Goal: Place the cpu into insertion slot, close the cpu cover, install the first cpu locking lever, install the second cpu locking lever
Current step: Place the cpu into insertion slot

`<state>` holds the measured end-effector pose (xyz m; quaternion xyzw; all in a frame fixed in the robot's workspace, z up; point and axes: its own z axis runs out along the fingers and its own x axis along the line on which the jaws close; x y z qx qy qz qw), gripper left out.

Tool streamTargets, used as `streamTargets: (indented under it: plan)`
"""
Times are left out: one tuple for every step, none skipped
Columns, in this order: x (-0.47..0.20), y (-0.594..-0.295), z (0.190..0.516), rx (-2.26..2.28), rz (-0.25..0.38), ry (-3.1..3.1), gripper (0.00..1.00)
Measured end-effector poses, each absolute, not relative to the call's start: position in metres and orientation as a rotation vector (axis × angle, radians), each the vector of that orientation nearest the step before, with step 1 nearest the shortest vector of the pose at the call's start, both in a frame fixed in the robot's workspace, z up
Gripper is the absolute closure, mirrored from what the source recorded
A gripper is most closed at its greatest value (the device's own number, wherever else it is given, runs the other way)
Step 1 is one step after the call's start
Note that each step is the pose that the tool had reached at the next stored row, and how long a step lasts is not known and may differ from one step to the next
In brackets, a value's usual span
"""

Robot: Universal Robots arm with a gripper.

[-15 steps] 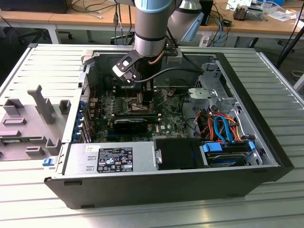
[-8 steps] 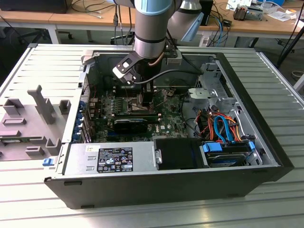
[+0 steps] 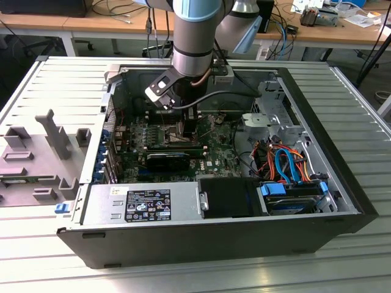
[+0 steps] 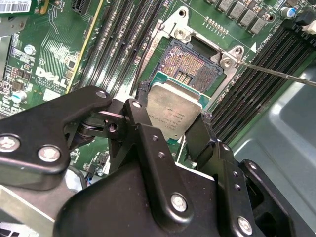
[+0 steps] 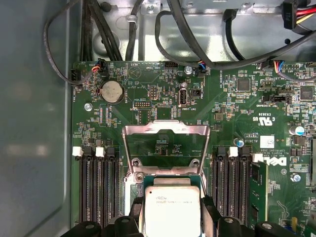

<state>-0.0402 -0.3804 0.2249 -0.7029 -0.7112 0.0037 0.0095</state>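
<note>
Gripping the cpu [image 4: 175, 106] by two opposite edges, the hand [image 4: 172, 112] holds it just over the insertion slot [image 4: 190, 66], whose cpu cover [image 5: 165, 129] stands swung open.

Light is even and diffuse, falling from overhead. The cpu [image 5: 173, 212] shows a soft sheen on its metal top in both wrist views, without harsh glare. The motherboard [image 5: 163, 98] around the cpu is evenly lit. The case wall [image 5: 34, 123], well apart from the cpu, carries pale, hazy reflections.
</note>
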Motion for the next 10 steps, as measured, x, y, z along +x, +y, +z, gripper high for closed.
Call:
streamTargets:
  plan:
    - [-0.0402, -0.3804, 0.2246, -2.195, 0.011, -2.221, 0.45]
    - [-0.0402, -0.3804, 0.2245, -2.195, 0.012, -2.221, 0.45]
    - [-0.0403, -0.3804, 0.2242, -2.195, 0.012, -2.221, 0.45]
    - [-0.0406, -0.3804, 0.2239, -2.195, 0.012, -2.221, 0.45]
    - [-0.0410, -0.3805, 0.2239, -2.195, 0.012, -2.221, 0.45]
    - [-0.0413, -0.3805, 0.2238, -2.195, 0.012, -2.221, 0.45]
    - [-0.0420, -0.3804, 0.2237, -2.195, 0.012, -2.221, 0.45]
    - [-0.0424, -0.3804, 0.2236, -2.195, 0.012, -2.221, 0.45]
    - [-0.0426, -0.3804, 0.2236, -2.195, 0.012, -2.221, 0.45]
    - [-0.0431, -0.3802, 0.2236, -2.195, 0.012, -2.221, 0.45]
